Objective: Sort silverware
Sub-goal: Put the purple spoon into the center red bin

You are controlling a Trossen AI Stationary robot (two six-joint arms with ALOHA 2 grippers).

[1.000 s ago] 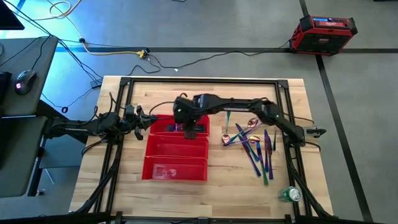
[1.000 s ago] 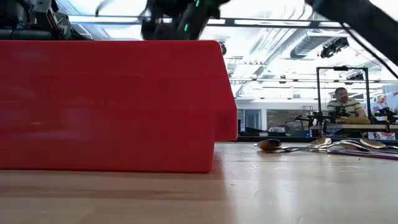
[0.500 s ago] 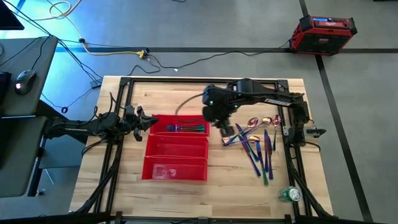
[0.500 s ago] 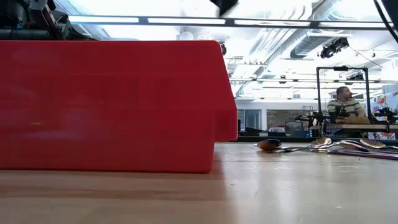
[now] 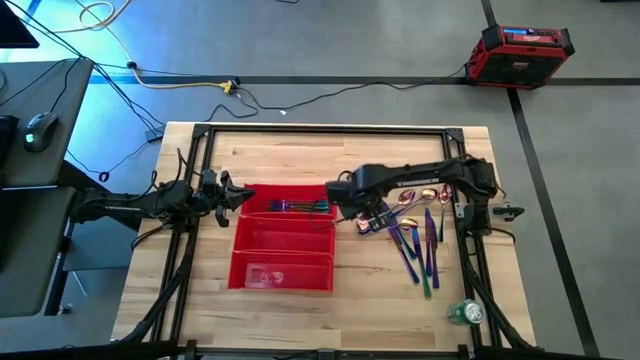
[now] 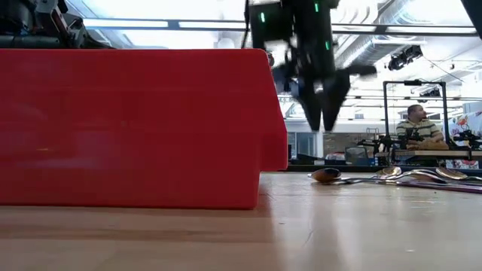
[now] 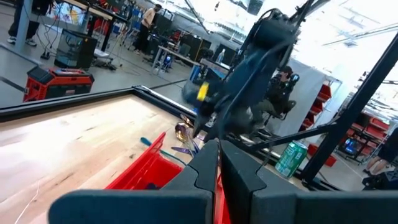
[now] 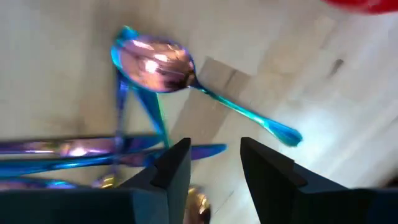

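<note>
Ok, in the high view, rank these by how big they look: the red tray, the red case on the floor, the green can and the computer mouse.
1. Red tray
2. Red case on the floor, clearly smaller than the tray
3. Green can and computer mouse: these look about alike, so I won't rank them against each other.

The right arm reaches from its base at three o'clock toward the table's middle, its forearm lying roughly level and its wrist bent down. The right gripper (image 5: 367, 213) points straight downward just right of centre, its two fingers (image 8: 175, 169) parted with a clear gap and nothing between them. The left arm waits at nine o'clock, drawn back at the table's edge, the left gripper (image 5: 228, 194) pressed closed.
</note>
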